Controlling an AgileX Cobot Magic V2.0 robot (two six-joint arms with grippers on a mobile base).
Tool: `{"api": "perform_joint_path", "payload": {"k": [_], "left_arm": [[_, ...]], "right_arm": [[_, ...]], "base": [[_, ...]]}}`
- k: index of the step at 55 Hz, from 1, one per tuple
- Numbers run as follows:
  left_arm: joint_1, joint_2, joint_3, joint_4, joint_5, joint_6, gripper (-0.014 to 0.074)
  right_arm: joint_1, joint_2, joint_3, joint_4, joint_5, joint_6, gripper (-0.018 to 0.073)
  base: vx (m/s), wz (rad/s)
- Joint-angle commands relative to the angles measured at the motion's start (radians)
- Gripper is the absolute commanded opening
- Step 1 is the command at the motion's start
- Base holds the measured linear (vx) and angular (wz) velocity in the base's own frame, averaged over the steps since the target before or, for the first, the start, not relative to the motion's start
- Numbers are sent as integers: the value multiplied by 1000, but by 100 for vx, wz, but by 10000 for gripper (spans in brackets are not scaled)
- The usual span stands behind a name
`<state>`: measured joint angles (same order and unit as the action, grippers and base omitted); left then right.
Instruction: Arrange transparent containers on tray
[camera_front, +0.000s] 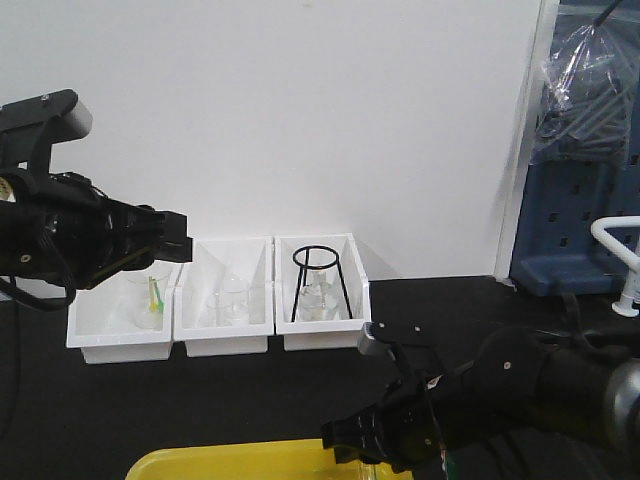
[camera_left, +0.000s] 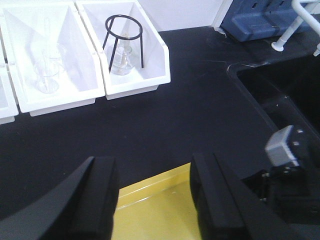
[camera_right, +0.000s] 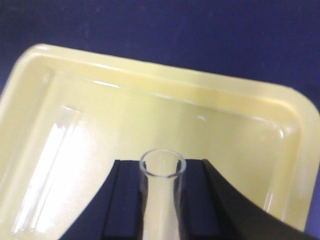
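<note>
The tray (camera_front: 215, 462) is cut off by the bottom edge of the front view, so only its far rim shows there, at lower centre. In the left wrist view just one yellow corner (camera_left: 160, 197) appears between the two black fingers (camera_left: 87, 200) of the left gripper (camera_left: 152, 200), which stand wide apart with nothing between them.

The right wrist view looks straight down on the tray. The right gripper (camera_right: 161, 200) sits at the bottom centre, and its dark fingers (camera_right: 215, 197) close on a tube (camera_right: 161, 172) whose open rim points up the frame; the tube's lower end runs out of the picture. A second tube (camera_right: 47, 175) lies flat on the tray floor at the left of that frame. It is faint against the glare, and its ends are hard to make out. Whether the held tube touches the tray cannot be told.

In the front view the right gripper (camera_front: 372, 440) is low at right of centre, partly hidden by its own arm, and part of the tube is visible just below its fingers.

Three white bins (camera_front: 222, 300) stand in a row against the wall at centre left. The right bin holds a black wire tripod (camera_front: 320, 280) with a glass flask (camera_front: 316, 300) under it. The middle bin holds clear glassware (camera_front: 230, 300) that blurs into the white. The left bin is half hidden behind the left arm. A blue unit (camera_front: 580, 220) stands at the right edge.
</note>
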<state>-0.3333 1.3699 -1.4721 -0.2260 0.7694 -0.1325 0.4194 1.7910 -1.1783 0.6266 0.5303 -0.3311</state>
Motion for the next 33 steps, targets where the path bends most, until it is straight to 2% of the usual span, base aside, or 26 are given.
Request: {"api": "perform_joint_path", "payload": {"k": [1, 24, 33], "left_arm": [[-3, -34, -34, -12, -65, 4, 454], [-3, -34, -34, -19, -50, 3, 454], [-3, -34, -34, -19, -40, 3, 454]], "right_arm": [[-1, -16, -39, 25, -33, -9, -11], [-1, 97, -39, 25, -122, -9, 9], [-1, 121, -39, 25, -188, -9, 147]], "base": [[0, 0], [0, 0], [0, 0]]}}
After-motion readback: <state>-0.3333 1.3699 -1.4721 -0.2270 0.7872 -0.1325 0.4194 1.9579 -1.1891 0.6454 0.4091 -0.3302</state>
